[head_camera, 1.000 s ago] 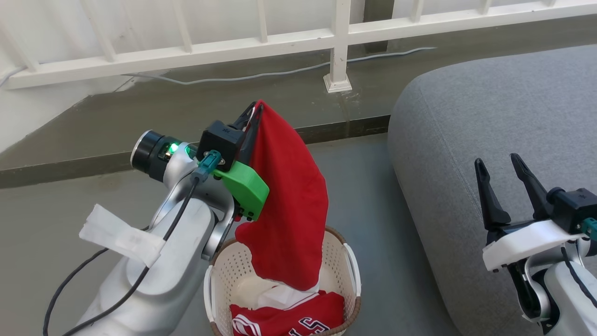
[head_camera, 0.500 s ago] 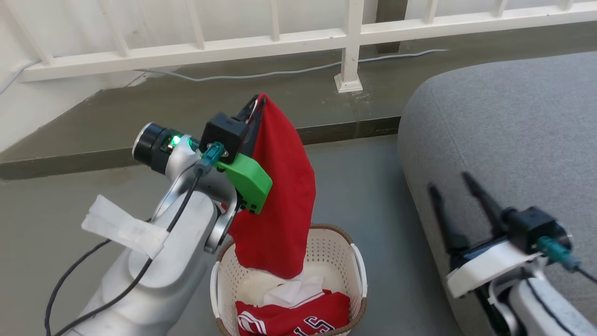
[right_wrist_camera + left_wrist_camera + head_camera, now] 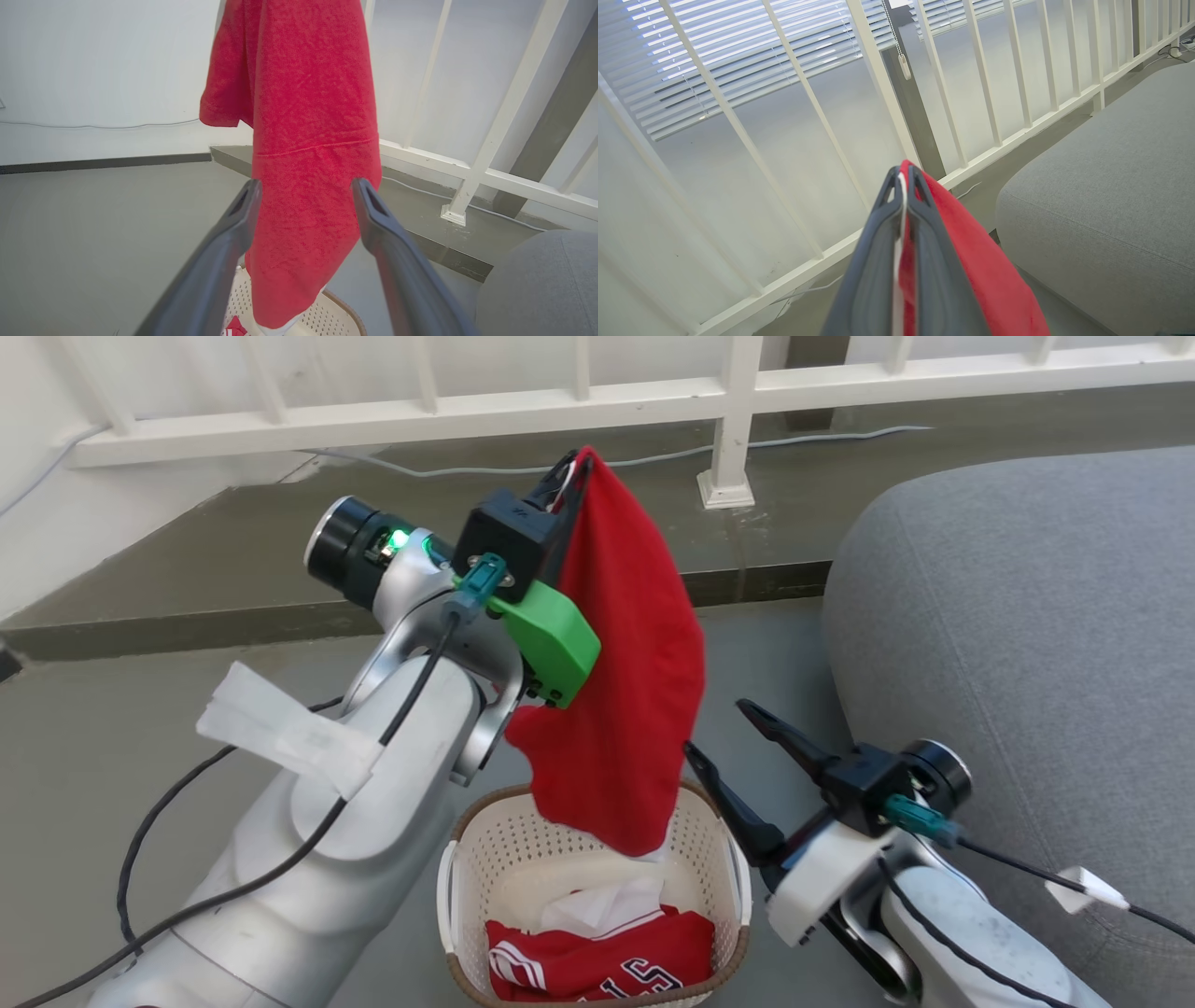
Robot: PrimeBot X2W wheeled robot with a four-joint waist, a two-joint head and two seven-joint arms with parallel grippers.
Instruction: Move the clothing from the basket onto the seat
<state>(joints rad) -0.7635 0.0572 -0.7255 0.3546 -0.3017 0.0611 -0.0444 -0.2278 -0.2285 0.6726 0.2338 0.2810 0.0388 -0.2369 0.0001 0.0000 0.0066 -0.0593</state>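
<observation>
Because the left fingers (image 3: 873, 270) pinch only the top edge of the plain red piece (image 3: 625, 691), it could slip free and fall short of the seat (image 3: 1027, 616); its lower end, hanging at the mouth of the basket (image 3: 509, 845), might catch the rim. The right fingers (image 3: 217, 254) stand wide just beside it. It droops limp; a striped jersey (image 3: 597, 961) lies crumpled in the basket.
</observation>
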